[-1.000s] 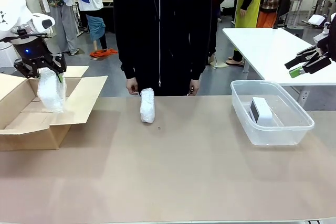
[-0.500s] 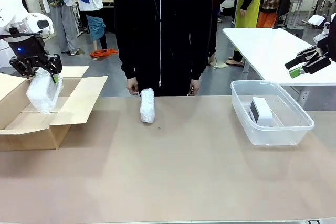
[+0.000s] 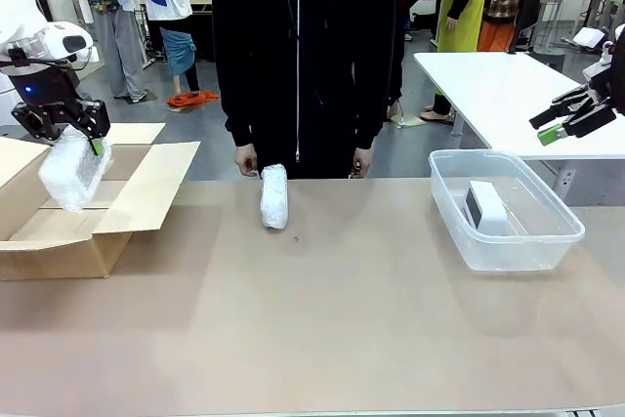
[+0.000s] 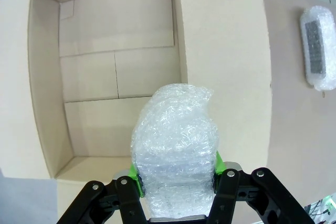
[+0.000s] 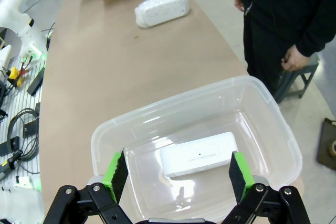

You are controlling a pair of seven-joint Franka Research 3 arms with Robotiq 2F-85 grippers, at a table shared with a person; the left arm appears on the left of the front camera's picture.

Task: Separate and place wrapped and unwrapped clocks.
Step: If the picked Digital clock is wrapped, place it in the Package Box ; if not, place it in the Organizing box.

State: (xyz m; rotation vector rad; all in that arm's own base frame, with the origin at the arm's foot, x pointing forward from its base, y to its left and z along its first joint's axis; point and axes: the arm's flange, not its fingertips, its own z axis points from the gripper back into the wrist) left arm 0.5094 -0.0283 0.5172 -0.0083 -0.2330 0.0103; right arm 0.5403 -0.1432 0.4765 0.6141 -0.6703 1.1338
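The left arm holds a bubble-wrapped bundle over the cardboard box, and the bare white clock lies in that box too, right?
No: the bare white clock lies in the clear plastic bin, as the right wrist view shows. The left tool holds the wrapped bundle over the cardboard box.

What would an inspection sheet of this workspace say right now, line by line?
Surface: brown table, bare across the middle and front.
Job's things: held wrapped clock hangs over the open cardboard box; second wrapped clock lies on the table near the person; bare clock sits inside the clear bin.
Clutter: nothing seen on the table.
Grippers: left gripper shut on the held wrapped clock; right gripper open, above the bin.
Cables: loose cables lie off the table's side.
Surroundings: person in black stands at the far edge; white table behind.
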